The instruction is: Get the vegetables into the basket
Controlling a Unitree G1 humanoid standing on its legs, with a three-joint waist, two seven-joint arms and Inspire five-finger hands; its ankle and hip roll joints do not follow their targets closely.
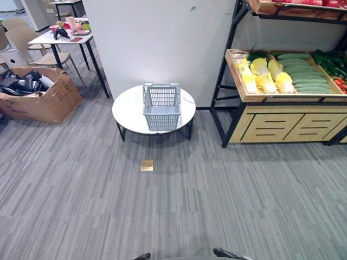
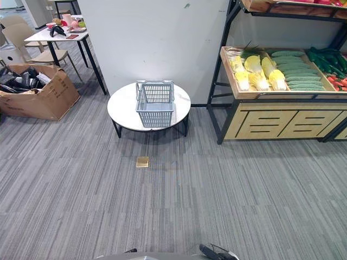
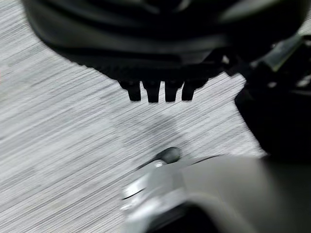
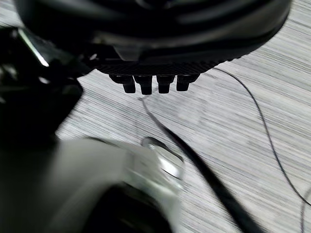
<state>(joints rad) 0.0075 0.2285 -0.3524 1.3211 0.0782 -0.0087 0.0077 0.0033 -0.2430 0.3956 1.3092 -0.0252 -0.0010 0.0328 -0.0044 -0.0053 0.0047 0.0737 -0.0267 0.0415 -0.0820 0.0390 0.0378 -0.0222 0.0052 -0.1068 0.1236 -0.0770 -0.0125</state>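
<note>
A grey plastic basket (image 1: 161,105) stands empty on a low round white table (image 1: 127,111), straight ahead across the carpet. To its right a wooden shelf tray (image 1: 282,98) holds yellow-white cabbages (image 1: 263,76), a pile of green cucumbers (image 1: 306,78), darker green vegetables (image 1: 331,62) and some red ones (image 1: 341,84). My left hand (image 3: 155,48) hangs above the carpet, its fingers (image 3: 153,92) relaxed and holding nothing. My right hand (image 4: 150,48) hangs the same way, fingers (image 4: 146,85) loose, nothing in it. Both hands are far from the basket and the shelf.
A white wall panel (image 1: 162,43) rises behind the table. At the left lie an open cardboard box (image 1: 38,95) of dark items and a desk (image 1: 62,35) with chairs. A small tan square (image 1: 147,165) lies on the carpet before the table. An upper shelf (image 1: 303,5) carries red produce.
</note>
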